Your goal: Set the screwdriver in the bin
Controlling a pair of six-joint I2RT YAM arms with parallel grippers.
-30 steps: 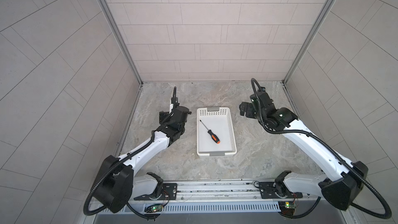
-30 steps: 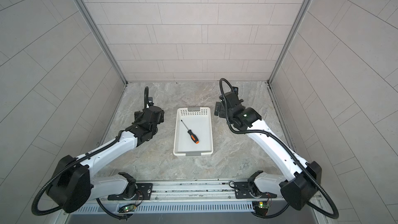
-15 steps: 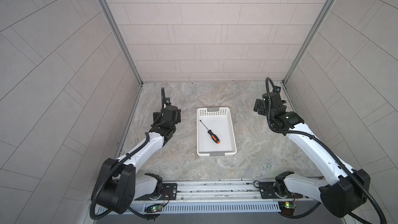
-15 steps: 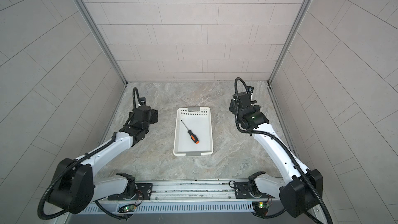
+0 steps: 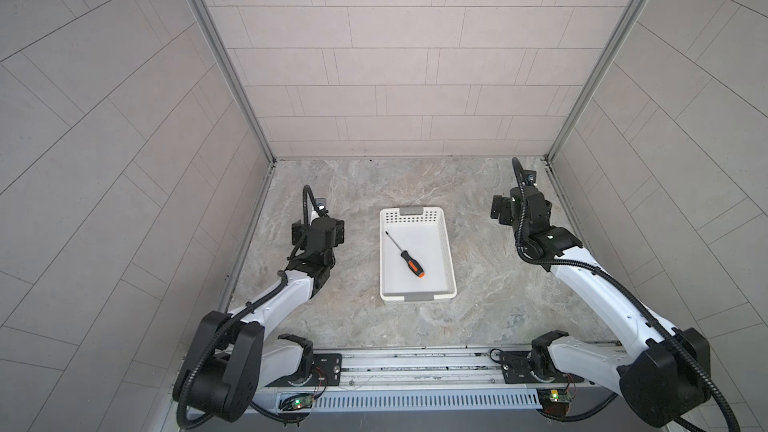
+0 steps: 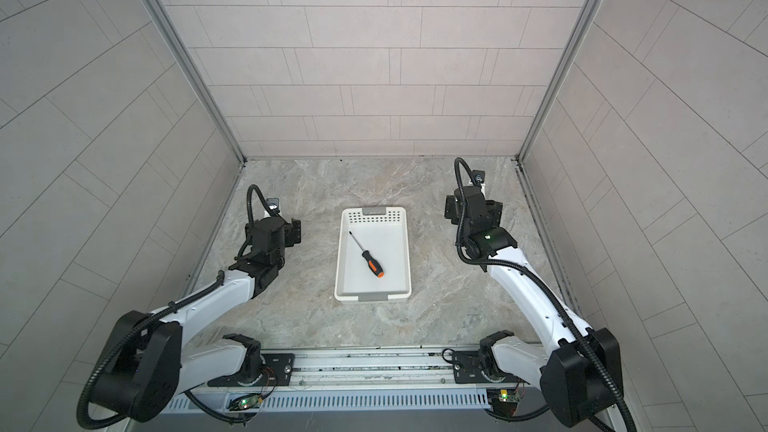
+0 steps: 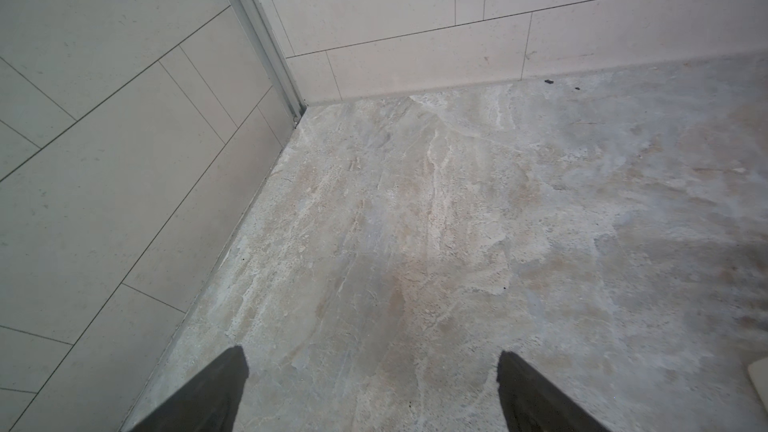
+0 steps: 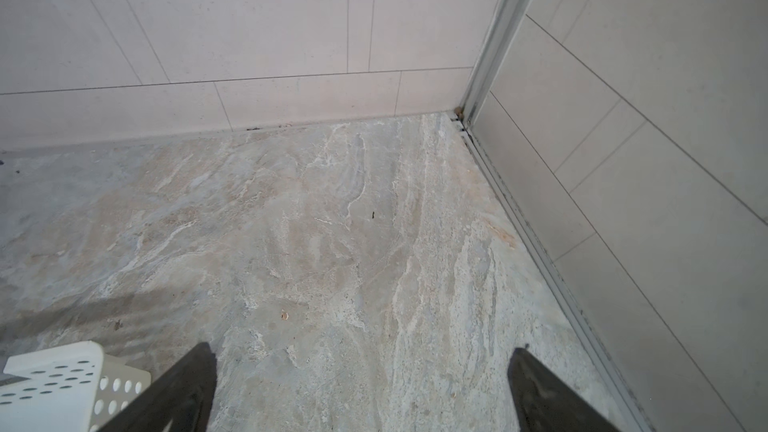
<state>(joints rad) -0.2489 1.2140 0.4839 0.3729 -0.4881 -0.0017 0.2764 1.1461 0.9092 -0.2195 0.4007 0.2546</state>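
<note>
My left claw (image 7: 370, 353) is wide open and holds nothing. I see only bare desk (image 7: 415, 222) between its two fingers (image 7: 216, 388). My right claw (image 8: 362, 349) is wide open too, and empty. Each claw hangs out to its own side of the bin (image 5: 447, 251), the left one near the left edge of the desk and the right one near the right edge. Both look toward the far corners. I think they are out there so they are not in the way. The bin sits in the middle of the desk, apart from both claws. The screwdriver (image 5: 404, 254) lies flat inside it, on a slant. Its thin tip points toward the bin's far left corner and its orange end toward the near side. No claw touches it, so I think my job is done.
</note>
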